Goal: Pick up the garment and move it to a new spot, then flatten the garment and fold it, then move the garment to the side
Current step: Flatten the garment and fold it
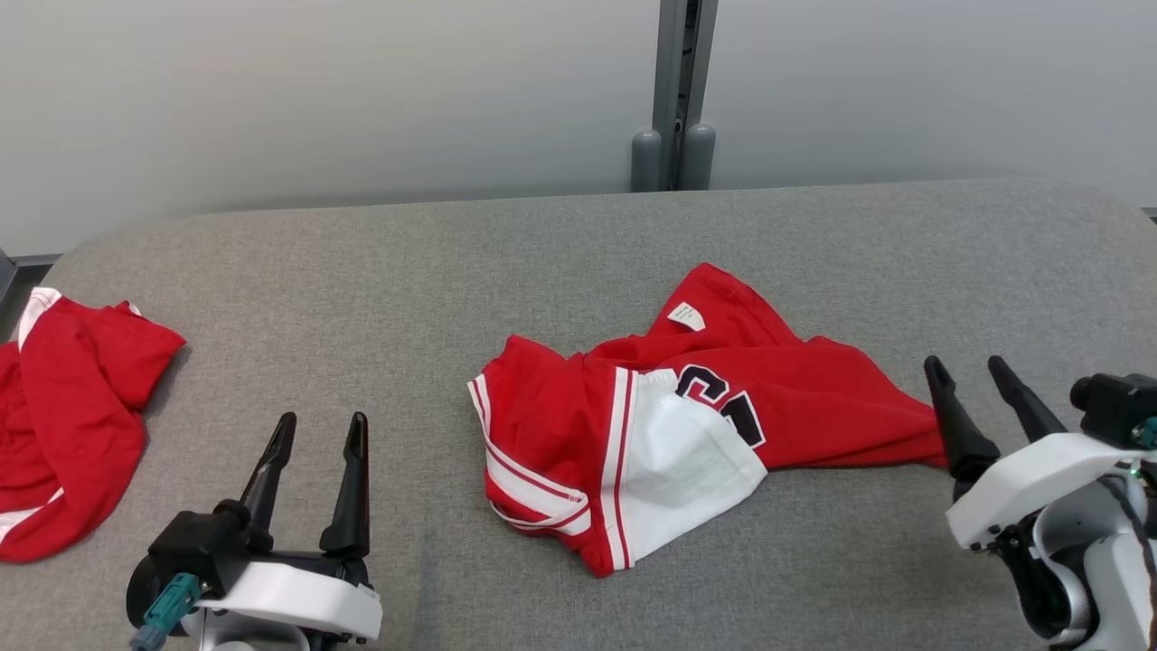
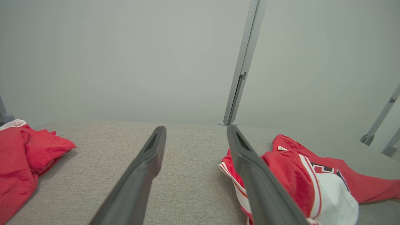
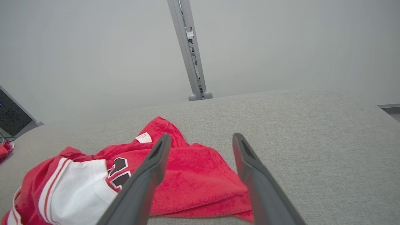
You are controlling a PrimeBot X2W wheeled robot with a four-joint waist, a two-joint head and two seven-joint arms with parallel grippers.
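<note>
Lying crumpled at the middle of the grey fabric surface (image 1: 362, 271): red jersey (image 1: 813, 398) with a white panel, white-and-red striped trim, dark lettering partly folded under, and a small white label (image 1: 686, 316) near the far edge. Neither flat nor folded.

Just beside the jersey's right end: right gripper (image 1: 964, 363), fingers spread apart with nothing clamped. Seen from the right wrist view, red cloth below and between the fingers, not pinched.

At lower left, apart from the jersey: left gripper (image 1: 323, 420), fingers likewise wide apart and holding nothing, pointing toward the far wall (image 1: 271, 90).

Heaped at the surface's left edge, well apart from the jersey: second red garment (image 1: 72, 425) with white trim.

Behind the surface: grey metal post (image 1: 678, 81).
</note>
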